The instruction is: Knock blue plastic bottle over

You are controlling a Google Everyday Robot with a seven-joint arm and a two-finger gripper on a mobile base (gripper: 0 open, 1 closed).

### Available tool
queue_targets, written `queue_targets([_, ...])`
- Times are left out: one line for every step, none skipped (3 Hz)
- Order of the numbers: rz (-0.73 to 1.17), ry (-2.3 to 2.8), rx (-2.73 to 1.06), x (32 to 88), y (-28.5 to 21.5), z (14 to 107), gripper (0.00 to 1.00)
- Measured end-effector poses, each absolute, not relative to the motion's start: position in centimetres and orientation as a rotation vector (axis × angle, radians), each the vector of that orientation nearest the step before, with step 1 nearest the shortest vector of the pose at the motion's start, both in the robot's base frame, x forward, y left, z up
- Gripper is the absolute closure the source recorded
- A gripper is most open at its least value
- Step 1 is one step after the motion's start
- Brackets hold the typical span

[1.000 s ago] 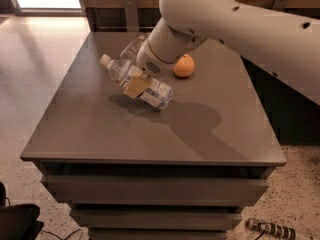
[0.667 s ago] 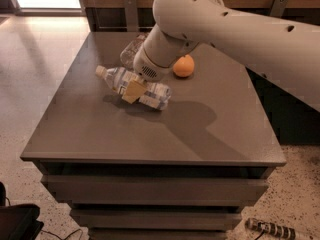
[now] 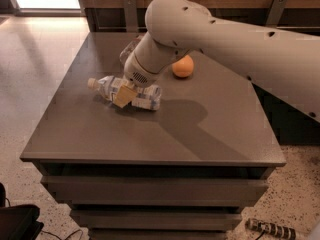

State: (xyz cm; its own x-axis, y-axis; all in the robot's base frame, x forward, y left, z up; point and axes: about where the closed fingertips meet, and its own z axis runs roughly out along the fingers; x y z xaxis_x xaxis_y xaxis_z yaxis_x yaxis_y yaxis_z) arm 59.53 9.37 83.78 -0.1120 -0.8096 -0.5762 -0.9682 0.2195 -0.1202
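Observation:
The blue plastic bottle (image 3: 146,97) lies on its side on the grey table (image 3: 100,134), left of the middle. Its white cap (image 3: 92,83) points left and its white label faces up. My gripper (image 3: 123,96) sits right on top of the bottle's middle, touching it and hiding part of the body. The thick white arm (image 3: 225,39) comes in from the right, over the table's back half.
An orange (image 3: 183,66) rests on the table behind and to the right of the bottle. A smaller clear bottle (image 3: 128,50) stands behind my wrist, mostly hidden. A wooden wall runs along the back. A striped cylinder (image 3: 267,229) lies on the floor, lower right.
The bottle has gone from leaning, cap raised, to lying flat on the table with its cap further left. My gripper has followed it down and slightly left.

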Motion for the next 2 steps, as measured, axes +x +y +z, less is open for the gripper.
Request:
queue_targets([0.39, 1.968, -1.635, 59.5, 9.4, 83.8, 0.82])
queue_targets([0.414, 1.94, -1.664, 59.5, 11.1, 83.0, 0.78])
